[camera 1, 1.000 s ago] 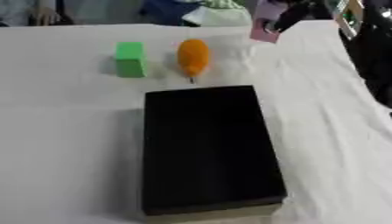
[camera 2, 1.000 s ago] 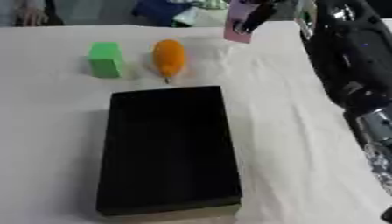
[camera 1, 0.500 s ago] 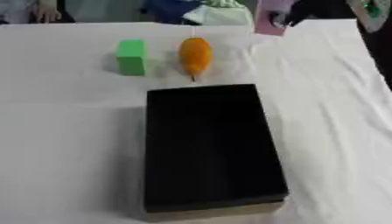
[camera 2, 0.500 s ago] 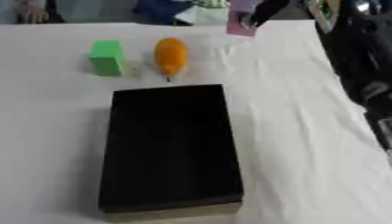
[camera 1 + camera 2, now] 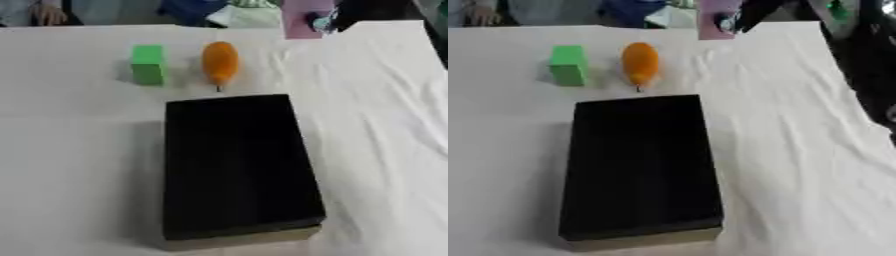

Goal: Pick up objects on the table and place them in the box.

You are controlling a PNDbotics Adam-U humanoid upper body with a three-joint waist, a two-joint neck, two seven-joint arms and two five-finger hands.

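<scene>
Your box (image 5: 234,165) sits mid-bench (image 5: 79,150), nearest you | behind its far edge the oval fruit (image 5: 220,62), stem end just short of the box | block (image 5: 148,64) just left of the fruit, apart | pink cube (image 5: 304,19) at far right, up in your right hand (image 5: 750,12)

Your right hand (image 5: 750,15) was black, and the cube (image 5: 302,17) at its fingers was pale pink-mauve. Well below the fingers, the box (image 5: 234,160) was black with a tan front edge. The block (image 5: 148,64) was green, the fruit (image 5: 220,61) orange, the cloth (image 5: 79,150) white.
</scene>
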